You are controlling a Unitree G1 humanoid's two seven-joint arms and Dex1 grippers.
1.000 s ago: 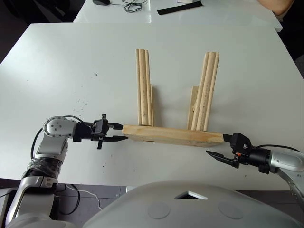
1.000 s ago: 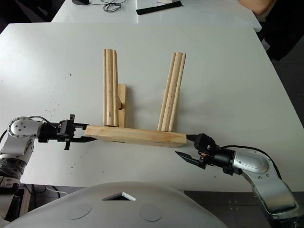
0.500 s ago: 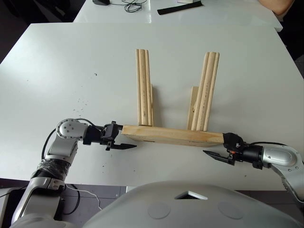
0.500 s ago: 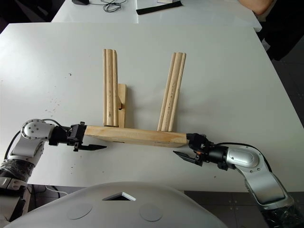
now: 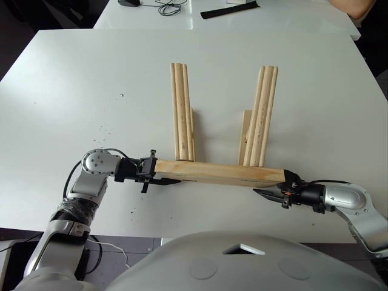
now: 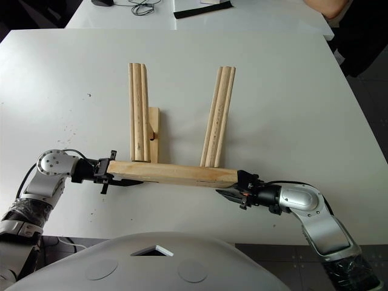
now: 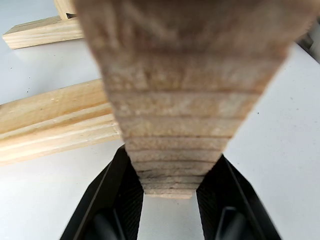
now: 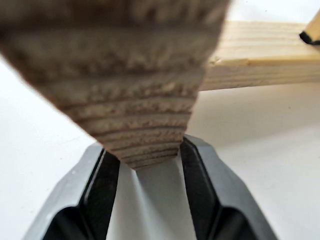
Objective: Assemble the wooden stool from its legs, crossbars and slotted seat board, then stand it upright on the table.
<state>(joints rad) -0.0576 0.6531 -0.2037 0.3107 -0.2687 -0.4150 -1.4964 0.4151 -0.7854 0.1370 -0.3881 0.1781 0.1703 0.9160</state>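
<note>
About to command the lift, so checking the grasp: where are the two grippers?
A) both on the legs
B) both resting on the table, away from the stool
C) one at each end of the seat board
C: the left gripper sits at the seat board's left end and the right gripper at its right end, each end between the fingers.
</note>
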